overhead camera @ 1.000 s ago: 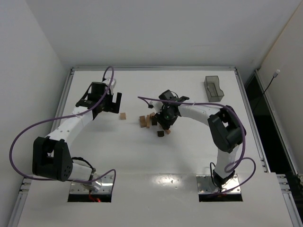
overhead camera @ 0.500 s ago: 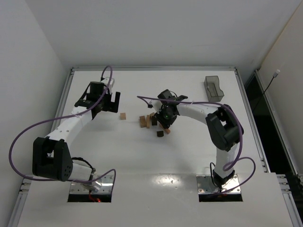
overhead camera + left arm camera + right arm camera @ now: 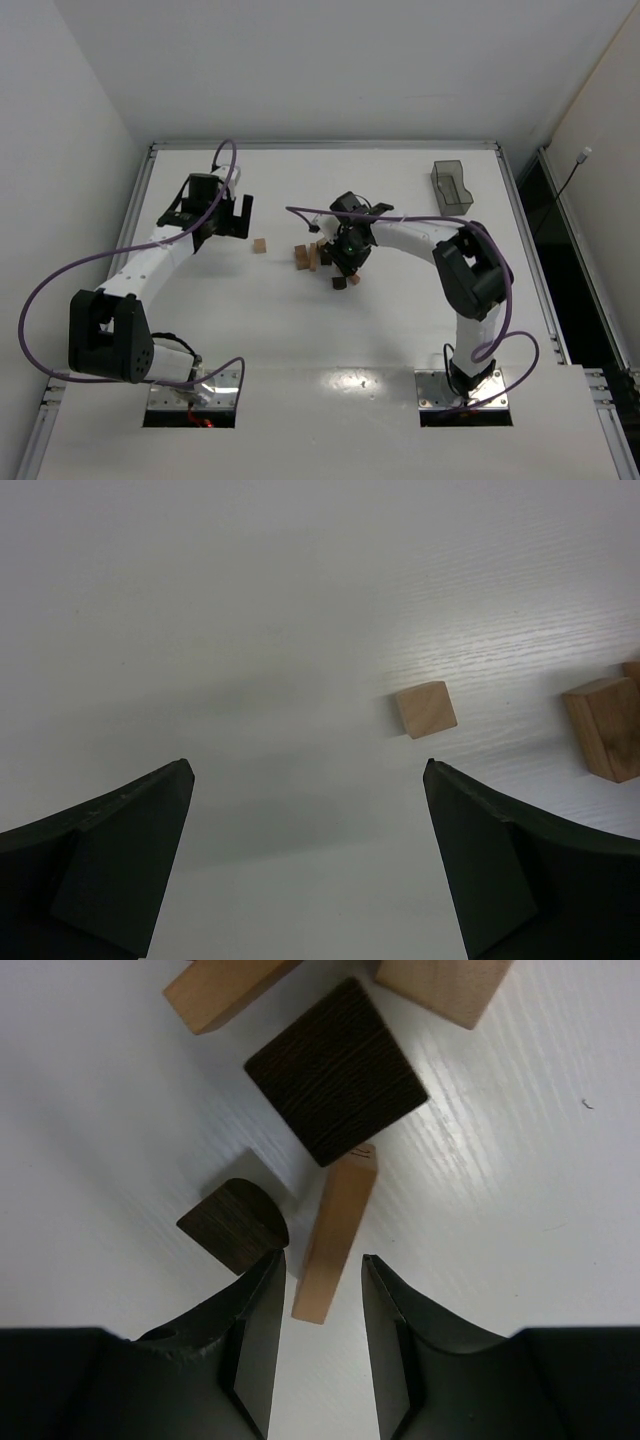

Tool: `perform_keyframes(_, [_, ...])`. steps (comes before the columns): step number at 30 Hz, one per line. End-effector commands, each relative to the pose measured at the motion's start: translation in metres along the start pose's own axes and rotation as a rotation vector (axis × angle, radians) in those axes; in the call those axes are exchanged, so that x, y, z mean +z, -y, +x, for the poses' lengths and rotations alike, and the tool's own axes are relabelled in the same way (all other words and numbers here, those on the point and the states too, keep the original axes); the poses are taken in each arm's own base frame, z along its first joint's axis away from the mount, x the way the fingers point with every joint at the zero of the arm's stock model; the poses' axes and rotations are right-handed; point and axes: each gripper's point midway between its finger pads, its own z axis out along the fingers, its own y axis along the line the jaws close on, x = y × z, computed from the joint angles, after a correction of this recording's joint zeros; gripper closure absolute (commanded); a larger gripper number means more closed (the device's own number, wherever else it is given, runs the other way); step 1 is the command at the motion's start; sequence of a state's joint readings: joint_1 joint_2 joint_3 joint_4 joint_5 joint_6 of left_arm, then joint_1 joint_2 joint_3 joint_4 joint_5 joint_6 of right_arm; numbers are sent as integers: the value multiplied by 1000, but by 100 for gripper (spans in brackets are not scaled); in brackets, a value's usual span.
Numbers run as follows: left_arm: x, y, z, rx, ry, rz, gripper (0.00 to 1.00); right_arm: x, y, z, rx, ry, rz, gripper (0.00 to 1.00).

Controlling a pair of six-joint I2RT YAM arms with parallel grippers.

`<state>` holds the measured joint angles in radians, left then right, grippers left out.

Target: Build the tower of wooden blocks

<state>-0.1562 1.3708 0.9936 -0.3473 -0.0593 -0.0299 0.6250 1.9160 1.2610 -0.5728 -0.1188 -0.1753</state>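
No stacked tower shows; the wood blocks lie loose in a pile (image 3: 312, 255) at the table's middle. My right gripper (image 3: 346, 260) is low over the pile's right side. In the right wrist view its jaws (image 3: 322, 1256) are narrowly open and straddle the near end of a thin tan plank (image 3: 338, 1222), with a gap on the right side. A dark cube (image 3: 336, 1071) and a dark half-round block (image 3: 235, 1224) lie close by. My left gripper (image 3: 243, 213) is open and empty above the table. A small tan cube (image 3: 426, 709) lies ahead of it to the right.
A dark translucent tray (image 3: 451, 187) stands at the back right. A larger tan block (image 3: 603, 727) lies right of the small cube. Two tan blocks (image 3: 228, 990) (image 3: 440, 985) lie beyond the dark cube. A dark block (image 3: 340, 283) sits at the pile's near edge.
My right gripper has shifted slightly left over the pile. The left arm has barely moved.
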Motion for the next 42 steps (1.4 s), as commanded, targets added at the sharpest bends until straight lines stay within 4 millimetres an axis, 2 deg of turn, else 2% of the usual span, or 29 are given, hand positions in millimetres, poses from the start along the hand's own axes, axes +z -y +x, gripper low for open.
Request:
perform_keyframes(1, [-2,-4,-10,1,41,-3,0,-9,-11,-16,-9,43,-31,67])
perform_keyframes(8, [-2,-7,-9,-5,41,-10,0,-4,-15,-13,-16,20,-42,67])
perform_keyframes(11, [-2,-7,-9,-5,41,-10,0,-4,-9,-11,-6,9,-4,69])
perform_keyframes(16, [-2,-7,-9,-5,41,-10,0,-3,3,-9,4,1,68,65])
perform_keyframes(19, [-2,-7,-9,-5,41,-10,0,0,3,-7,14,-8,65,70])
perform_keyframes(21, [-2,-7,-9,-5,41,-10,0,5,-2,-2,17,-34,37,70])
perform_keyframes(22, [-2,-7,-9,-5,41,-10,0,3,-1,-6,16,-24,40,72])
perform_keyframes(24, [-2,-7,-12,-6,50,-11,0,9,-4,0,20,-49,23,75])
perform_keyframes(27, [-2,-11,-11,-11,49,-18,0,9,-4,-4,20,-47,14,80])
perform_keyframes(28, [-2,-11,-11,-11,49,-18,0,12,-5,1,23,-67,8,84])
perform_keyframes(30, [-2,-11,-11,-11,49,-18,0,12,-6,1,33,-67,8,100])
perform_keyframes(33, [0,-11,-9,-11,40,-17,0,8,-2,-4,62,-42,19,100])
perform_keyframes(35, [1,-11,-9,-11,40,-17,0,-2,9,-17,99,0,63,100])
perform_keyframes(39, [1,-11,-9,-11,40,-17,0,-30,46,-40,224,86,199,100])
perform_keyframes(40, [1,-11,-9,-11,40,-17,0,-29,53,-39,251,69,239,100])
perform_keyframes(42, [1,-11,-9,-11,40,-17,0,-33,70,-47,363,88,319,100])
